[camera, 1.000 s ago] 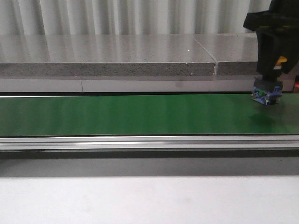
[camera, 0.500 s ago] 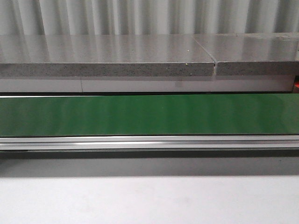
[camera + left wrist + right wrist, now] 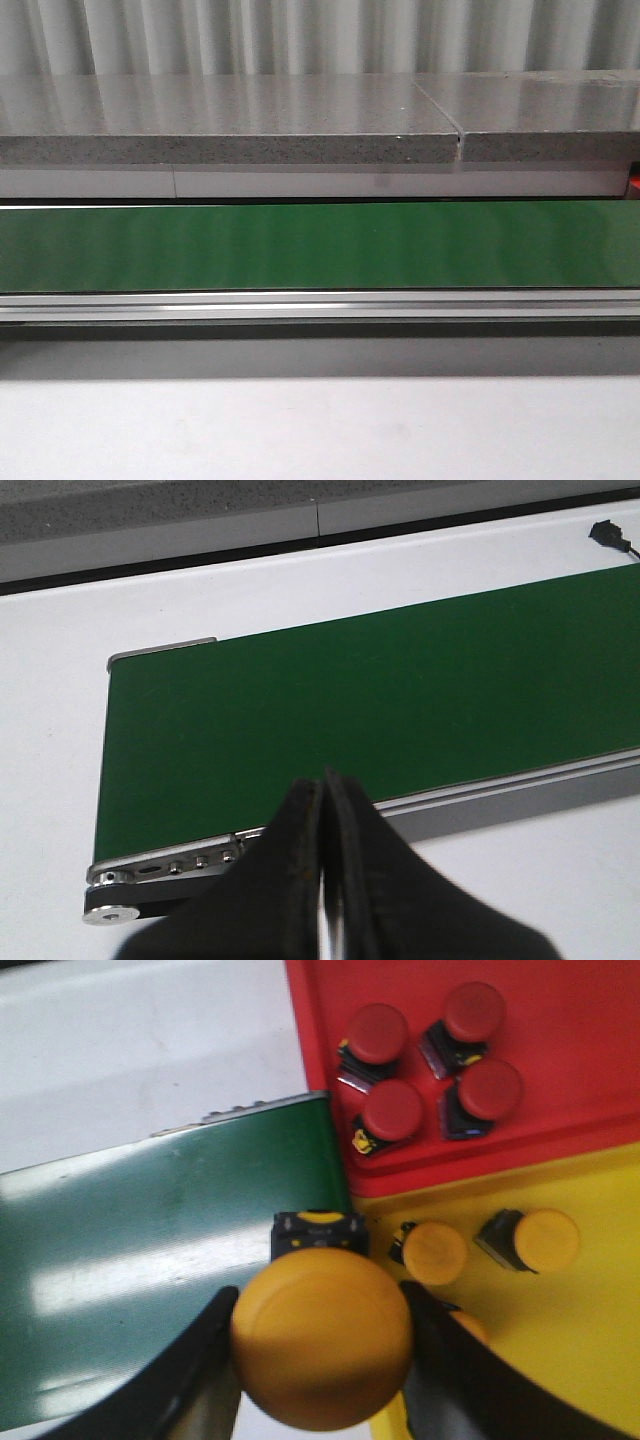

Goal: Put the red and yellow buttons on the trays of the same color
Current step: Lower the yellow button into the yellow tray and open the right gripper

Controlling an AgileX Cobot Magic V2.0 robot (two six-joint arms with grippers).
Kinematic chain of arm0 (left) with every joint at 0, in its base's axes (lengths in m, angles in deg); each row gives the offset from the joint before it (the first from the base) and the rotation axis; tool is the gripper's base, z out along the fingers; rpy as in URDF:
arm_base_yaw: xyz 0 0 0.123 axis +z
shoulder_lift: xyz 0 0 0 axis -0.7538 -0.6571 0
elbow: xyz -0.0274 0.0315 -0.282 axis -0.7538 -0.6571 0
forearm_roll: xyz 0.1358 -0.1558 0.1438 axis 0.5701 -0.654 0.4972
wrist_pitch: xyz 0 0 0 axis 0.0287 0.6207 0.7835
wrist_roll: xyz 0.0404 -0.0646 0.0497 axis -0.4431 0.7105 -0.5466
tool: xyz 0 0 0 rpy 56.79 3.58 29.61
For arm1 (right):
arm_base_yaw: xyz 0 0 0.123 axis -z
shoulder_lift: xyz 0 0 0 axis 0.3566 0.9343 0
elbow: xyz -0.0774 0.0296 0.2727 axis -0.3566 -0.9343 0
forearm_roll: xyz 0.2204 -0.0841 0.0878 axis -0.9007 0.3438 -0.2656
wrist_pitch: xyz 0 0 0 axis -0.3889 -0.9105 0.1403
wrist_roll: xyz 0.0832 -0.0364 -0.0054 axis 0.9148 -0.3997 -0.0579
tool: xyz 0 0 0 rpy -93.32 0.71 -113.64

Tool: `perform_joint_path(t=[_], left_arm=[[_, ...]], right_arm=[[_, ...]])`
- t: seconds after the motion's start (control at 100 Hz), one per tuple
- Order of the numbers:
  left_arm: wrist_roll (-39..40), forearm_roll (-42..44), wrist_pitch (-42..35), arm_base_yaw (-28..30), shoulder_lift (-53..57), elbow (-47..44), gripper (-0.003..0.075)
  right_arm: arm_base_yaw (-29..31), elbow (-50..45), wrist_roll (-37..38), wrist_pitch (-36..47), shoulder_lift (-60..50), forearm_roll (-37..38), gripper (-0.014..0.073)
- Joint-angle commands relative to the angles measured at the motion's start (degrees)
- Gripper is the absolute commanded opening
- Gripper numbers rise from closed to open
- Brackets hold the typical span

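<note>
1. Yellow button [image 3: 322, 1338] is clamped in my right hand [image 3: 318, 1360], cap facing the wrist camera, black body behind it. It sits between the two fingers [image 3: 195, 1380], held at the sides of the cap.
2. Risk: grip is on a rounded cap, so it could slip or rotate out if I swing fast.
3. It hangs over the end of the green belt [image 3: 150, 1250], not over the yellow tray [image 3: 580, 1340]. Opening now would drop it on the belt or the tray rim.
4. Yellow tray lies toward 3 o'clock and already holds three yellow buttons [image 3: 436, 1252]; landing on one would tip or bounce mine.
5. Red tray [image 3: 590, 1050], at 1 o'clock, carries four red buttons [image 3: 392, 1110]; overshooting there means wrong colour.
6. Left hand [image 3: 322, 880] is pinched closed, empty, over the belt's other end.
</note>
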Motion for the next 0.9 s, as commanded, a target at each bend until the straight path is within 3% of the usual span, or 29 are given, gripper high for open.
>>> perform_joint_path(t=[0.0,0.41,0.64,0.89], left_arm=[[-0.1,-0.4,-4.1,-0.5,0.0,1.6,-0.0020],[-0.1,-0.4,-4.1,-0.5,0.0,1.6,-0.0020],[-0.1,-0.4,-4.1,-0.5,0.0,1.6,-0.0020],[-0.1,-0.4,-4.1,-0.5,0.0,1.6,-0.0020]], right_arm=[[3.4,-0.2,1.1,2.2,-2.4,1.3,0.0140],[20.0,-11.1,2.6,7.2,-3.1,1.5,0.0140],[24.5,-17.1,2.8,13.1,-3.1,2.0,0.0140],[25.3,-23.4,3.9,20.1,-2.0,2.0,0.0140]])
